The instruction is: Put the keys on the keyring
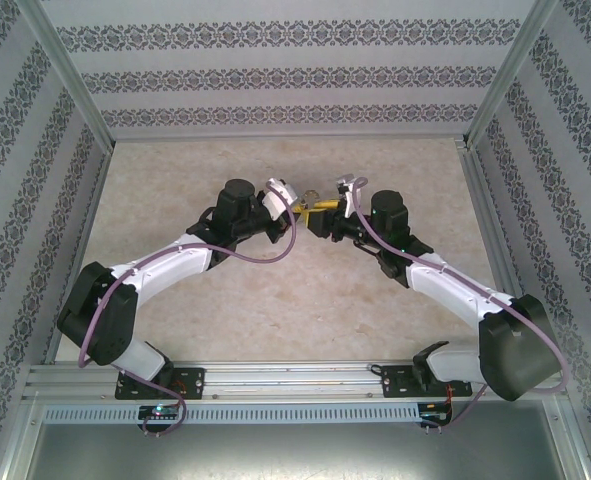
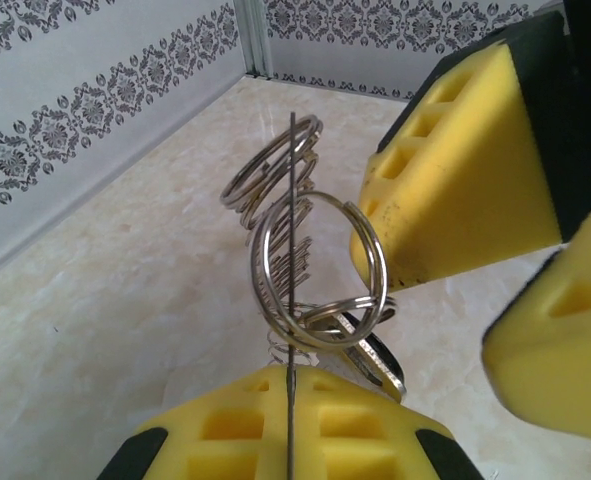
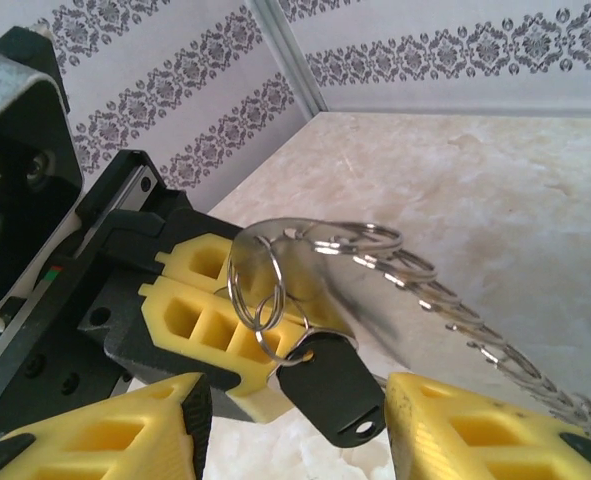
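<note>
Both arms meet over the middle of the counter, well above its surface. The left gripper is pressed together on the keyring, pinching the flat grey loop between its yellow fingers so that its own wrist camera sees the loop edge-on as a thin upright line. Small split rings hang against the loop just in front of those fingers, and a chain of silvery rings trails away from it to the side. The key dangles from the lowest small ring by its black head. It sits between the fingers of the right gripper, which is spread, with a clear gap on the key's left side.
</note>
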`<act>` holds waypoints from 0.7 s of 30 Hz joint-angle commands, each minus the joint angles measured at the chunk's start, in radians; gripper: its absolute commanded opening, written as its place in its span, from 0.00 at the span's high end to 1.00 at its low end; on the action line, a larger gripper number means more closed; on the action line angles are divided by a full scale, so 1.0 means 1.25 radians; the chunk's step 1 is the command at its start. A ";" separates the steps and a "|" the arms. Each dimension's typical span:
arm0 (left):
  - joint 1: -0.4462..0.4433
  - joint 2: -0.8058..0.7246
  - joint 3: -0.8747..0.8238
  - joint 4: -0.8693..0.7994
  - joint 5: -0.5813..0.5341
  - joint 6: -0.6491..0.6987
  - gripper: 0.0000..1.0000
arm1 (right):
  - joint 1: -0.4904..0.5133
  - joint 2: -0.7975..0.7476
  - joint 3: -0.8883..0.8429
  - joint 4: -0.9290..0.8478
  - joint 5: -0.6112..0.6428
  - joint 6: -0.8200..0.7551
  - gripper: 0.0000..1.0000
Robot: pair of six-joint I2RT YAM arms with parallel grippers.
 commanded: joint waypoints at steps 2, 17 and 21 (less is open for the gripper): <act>-0.016 -0.018 0.027 -0.012 -0.008 0.018 1.00 | 0.011 0.016 -0.004 0.071 0.038 0.002 0.50; -0.021 -0.018 0.029 -0.017 -0.019 0.009 1.00 | -0.012 0.064 -0.021 0.116 0.004 0.010 0.85; -0.020 -0.020 0.025 -0.009 -0.019 0.007 1.00 | -0.023 0.049 -0.026 0.103 -0.032 -0.002 0.95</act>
